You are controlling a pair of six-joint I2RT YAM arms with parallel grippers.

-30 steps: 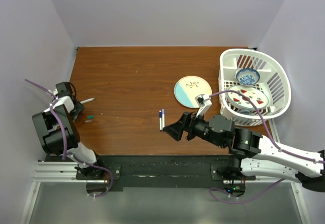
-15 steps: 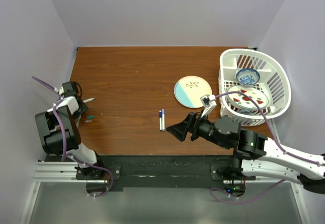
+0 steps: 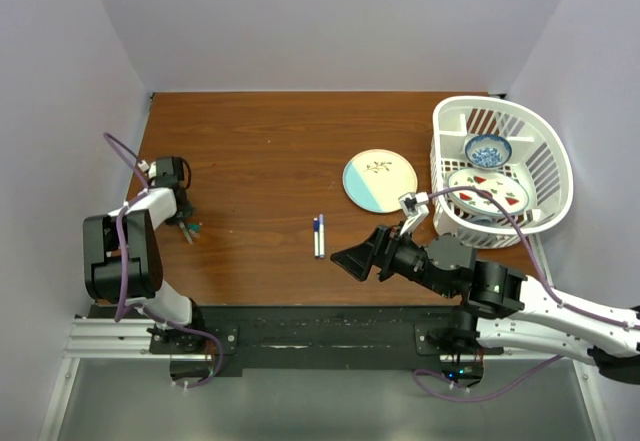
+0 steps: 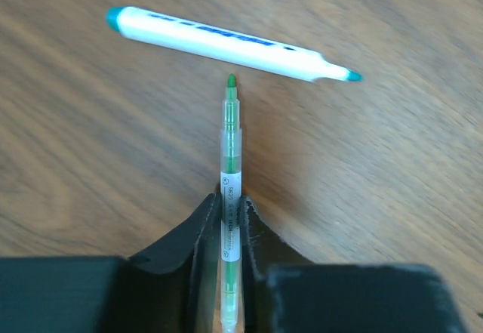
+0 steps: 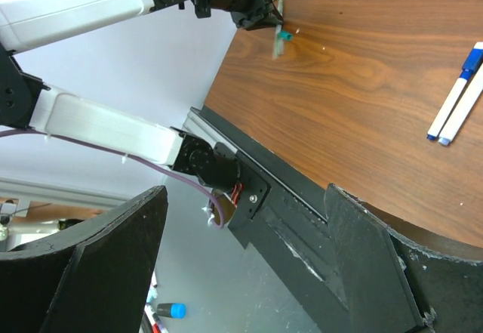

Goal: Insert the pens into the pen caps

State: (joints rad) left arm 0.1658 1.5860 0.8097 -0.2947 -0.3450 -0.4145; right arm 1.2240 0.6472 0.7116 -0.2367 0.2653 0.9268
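My left gripper (image 3: 180, 216) is at the table's left edge, shut on a slim clear pen with a green tip (image 4: 230, 133) that points forward, just above the wood. Its jaws press on the pen's barrel (image 4: 229, 212). A white pen with teal ends (image 4: 226, 42) lies crosswise just beyond that tip, apart from it. A small green piece (image 3: 192, 228) shows beside the left gripper, blurred in the right wrist view (image 5: 281, 38). Two white pens with dark blue caps (image 3: 318, 235) lie side by side mid-table, also in the right wrist view (image 5: 455, 106). My right gripper (image 3: 347, 259) is open and empty, right of them.
A pale blue and cream plate (image 3: 380, 181) lies right of centre. A white basket (image 3: 548, 156) at the far right holds a blue bowl (image 3: 488, 149) and a patterned plate (image 3: 490, 191). The table's near edge and black rail (image 5: 302, 197) run below my right gripper (image 5: 245, 197).
My left gripper has moved right from the table's left edge and turned over the wood, holding the green-tipped pen. My right gripper has drifted slightly to the right, still open.
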